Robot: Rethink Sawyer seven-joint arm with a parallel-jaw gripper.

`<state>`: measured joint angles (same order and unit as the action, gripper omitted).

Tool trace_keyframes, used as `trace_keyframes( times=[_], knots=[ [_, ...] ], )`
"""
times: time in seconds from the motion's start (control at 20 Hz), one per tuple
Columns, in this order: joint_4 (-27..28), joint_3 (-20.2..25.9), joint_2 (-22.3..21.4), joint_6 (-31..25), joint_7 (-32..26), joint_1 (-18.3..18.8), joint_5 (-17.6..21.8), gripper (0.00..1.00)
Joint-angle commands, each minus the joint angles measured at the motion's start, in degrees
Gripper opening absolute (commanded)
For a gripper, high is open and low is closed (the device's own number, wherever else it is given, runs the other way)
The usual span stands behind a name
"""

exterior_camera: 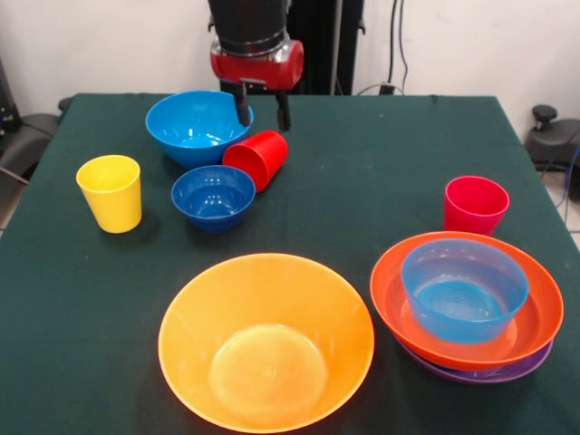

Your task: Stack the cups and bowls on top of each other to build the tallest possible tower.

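Observation:
My gripper (263, 113) hangs at the table's far side with its fingers (243, 109) apart and nothing between them. It is just above and behind a red cup (256, 159), which lies tilted on its side against a small dark blue bowl (213, 197). A large blue bowl (195, 127) stands to the left of the gripper. A yellow cup (111, 192) stands upright at the left. A pinkish-red cup (475, 205) stands upright at the right. The tower at the near right has a purple bowl (489, 373) lowest, a red-orange bowl (544, 313) in it and a blue bowl (464, 290) on top.
A huge orange bowl (265, 340) stands upright at the near middle of the dark green table (362, 163). The robot's black pedestal and cables are behind the far edge. Black equipment sits on the floor beyond the right edge.

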<state>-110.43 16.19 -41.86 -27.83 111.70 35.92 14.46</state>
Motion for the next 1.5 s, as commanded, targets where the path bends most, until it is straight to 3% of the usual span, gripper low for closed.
trace_keyframes(
  times=[0.05, 0.55, 1.1, 1.5],
  knots=[
    [-6.1, 4.9, -6.2, -4.7, -3.0, 0.9, 0.1, 1.0],
    [-11.9, 6.3, -9.8, -3.5, -3.8, 4.5, 0.3, 1.0],
    [-17.7, 6.5, -14.2, 0.2, -4.3, 7.0, 3.9, 1.0],
    [-19.7, 5.4, -12.0, 5.2, -3.7, 8.2, 8.0, 1.0]
  ],
)
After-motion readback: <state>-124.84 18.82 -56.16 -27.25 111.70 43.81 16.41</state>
